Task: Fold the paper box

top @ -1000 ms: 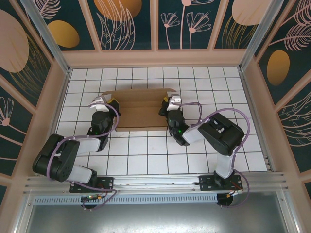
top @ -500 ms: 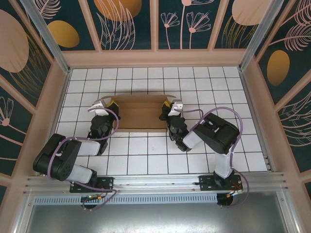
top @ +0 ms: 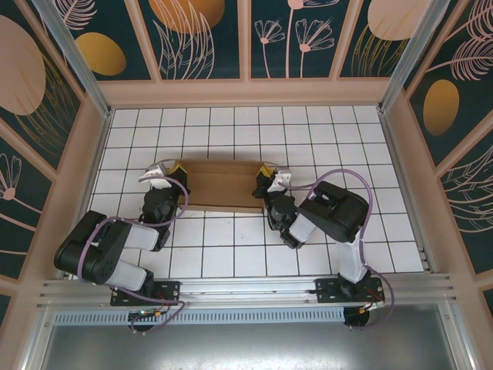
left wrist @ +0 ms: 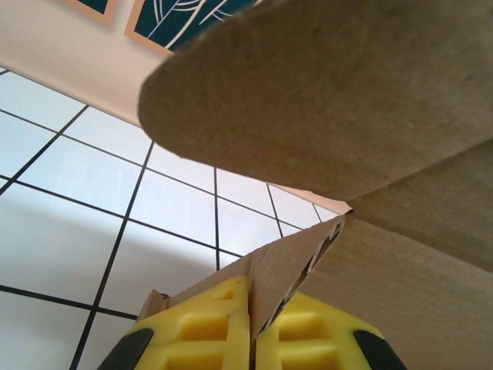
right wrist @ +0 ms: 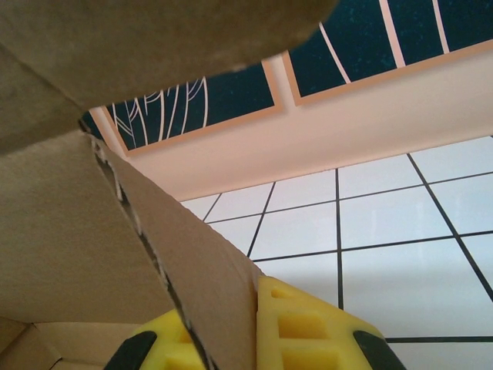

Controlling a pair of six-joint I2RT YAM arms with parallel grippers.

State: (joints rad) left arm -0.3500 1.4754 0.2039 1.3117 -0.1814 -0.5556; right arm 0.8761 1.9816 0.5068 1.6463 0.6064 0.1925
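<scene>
Brown cardboard: the paper box (top: 219, 185) is plain and unprinted, a wide shallow shape with its long sides running parallel to the near edge of the desk.
Place of the box: it sits about midway between the left and right edges of the desk (top: 231, 254), a little nearer the far edge than the near one, between the two arms.
Desk surface: white square tiles with dark grout lines, bare around the box.
Left claw (top: 177, 167): at the left end of the box, clenched on the cardboard there.
Left wrist view: the two yellow pads (left wrist: 200, 331) of the left claw (left wrist: 252, 331) press together with a thin cardboard flap pinched between them; the corrugated cut edge of that flap rises from the seam, and a larger rounded flap of the box (left wrist: 347, 100) hangs overhead.
Right claw (top: 266, 173): at the right end of the box, likewise clenched on cardboard.
Right wrist view: a slanted panel of the box (right wrist: 69, 231) runs down into the right claw (right wrist: 223, 343), with one yellow pad (right wrist: 308, 324) pressed against its right face and the other pad largely hidden behind it; another flap crosses the top of the view.
Surround: pale framed walls (top: 246, 92) with dark teal panels of leaf and flower drawings enclose the desk on three sides.
</scene>
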